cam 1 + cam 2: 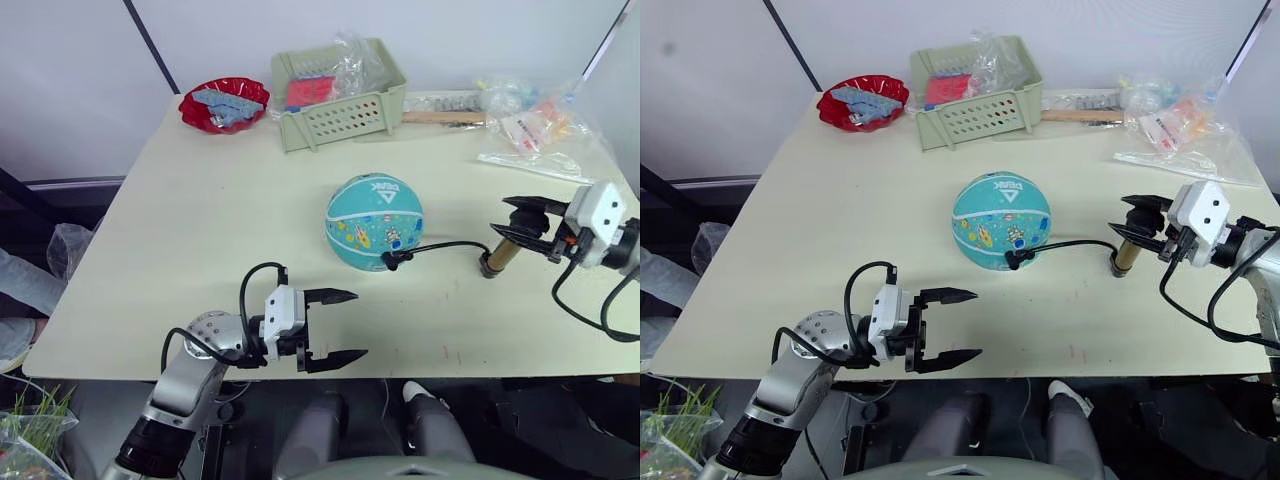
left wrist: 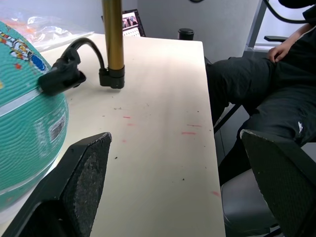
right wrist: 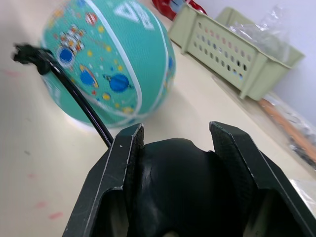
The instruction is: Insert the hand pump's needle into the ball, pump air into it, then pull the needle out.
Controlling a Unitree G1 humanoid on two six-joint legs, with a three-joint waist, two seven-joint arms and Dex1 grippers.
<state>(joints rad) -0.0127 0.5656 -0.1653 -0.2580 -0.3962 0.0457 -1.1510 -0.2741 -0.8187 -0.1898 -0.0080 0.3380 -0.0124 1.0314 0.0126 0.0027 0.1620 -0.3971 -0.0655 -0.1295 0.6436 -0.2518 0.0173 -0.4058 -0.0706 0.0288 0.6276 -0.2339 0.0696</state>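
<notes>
The teal ball (image 1: 374,222) rests mid-table. The hand pump (image 1: 503,254) stands upright to its right, gold barrel showing. Its thin black hose (image 1: 445,245) curves to a black end piece (image 1: 392,260) pressed against the ball's near side; the needle is hidden there. My right gripper (image 1: 520,222) is shut on the pump's black handle (image 3: 177,168), one finger on each side. My left gripper (image 1: 340,325) hovers open and holds nothing at the table's front edge, below and left of the ball. The left wrist view shows the ball (image 2: 24,98), the end piece (image 2: 61,76) and the pump's barrel (image 2: 112,39).
A red bowl (image 1: 224,103) and a green basket (image 1: 340,110) stand at the back. Plastic bags (image 1: 530,130) lie at the back right. A seated person in dark clothes (image 2: 266,84) is close to the table's edge.
</notes>
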